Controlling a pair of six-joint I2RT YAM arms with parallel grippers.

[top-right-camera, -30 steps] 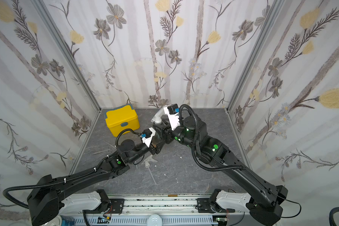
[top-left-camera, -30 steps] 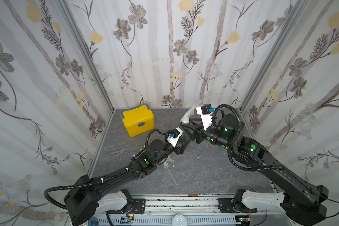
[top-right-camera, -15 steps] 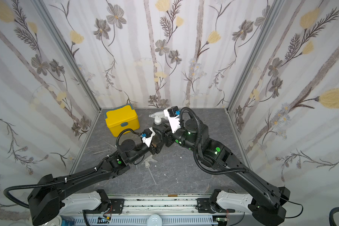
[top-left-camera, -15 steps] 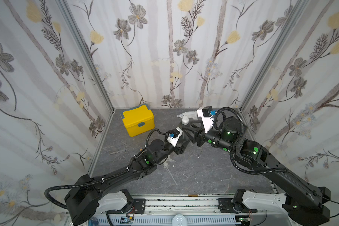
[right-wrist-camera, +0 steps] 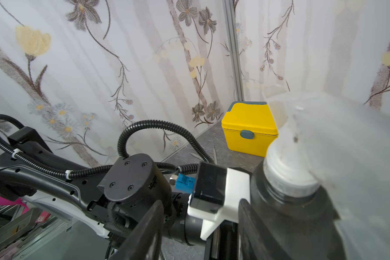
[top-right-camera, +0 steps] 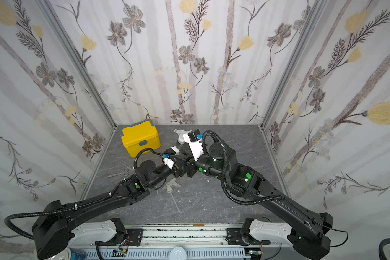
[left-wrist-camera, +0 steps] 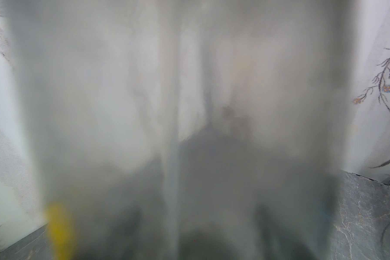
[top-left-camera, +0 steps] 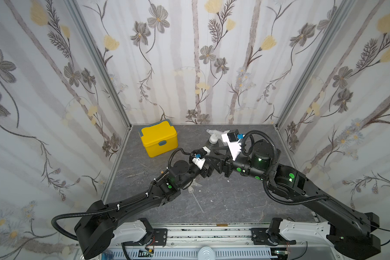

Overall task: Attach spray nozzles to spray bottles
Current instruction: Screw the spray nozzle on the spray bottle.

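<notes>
A smoky grey spray bottle point(top-left-camera: 212, 148) is held upright in the air above mid-table with my left gripper point(top-left-camera: 206, 163) shut on its body. Up close, this bottle point(left-wrist-camera: 189, 112) fills the left wrist view as a grey blur. A clear-whitish spray nozzle point(top-left-camera: 212, 136) sits on its neck, and its ribbed collar point(right-wrist-camera: 288, 177) rests on the dark bottle point(right-wrist-camera: 291, 213). My right gripper point(right-wrist-camera: 199, 216) is open just beside the bottle, with nothing between its fingers. A second clear nozzle point(top-left-camera: 193, 188) lies on the table under the left arm, its dip tube pointing toward the front.
A yellow lidded box point(top-left-camera: 159, 139) stands at the back left. Small scissors point(top-left-camera: 137, 172) lie on the table left of the left arm. Both wrists are crowded together at mid-table. Patterned walls close in the left, back and right sides.
My right gripper has moved toward the front from the nozzle on top of the bottle to beside the bottle. The left arm and bottle have stayed put.
</notes>
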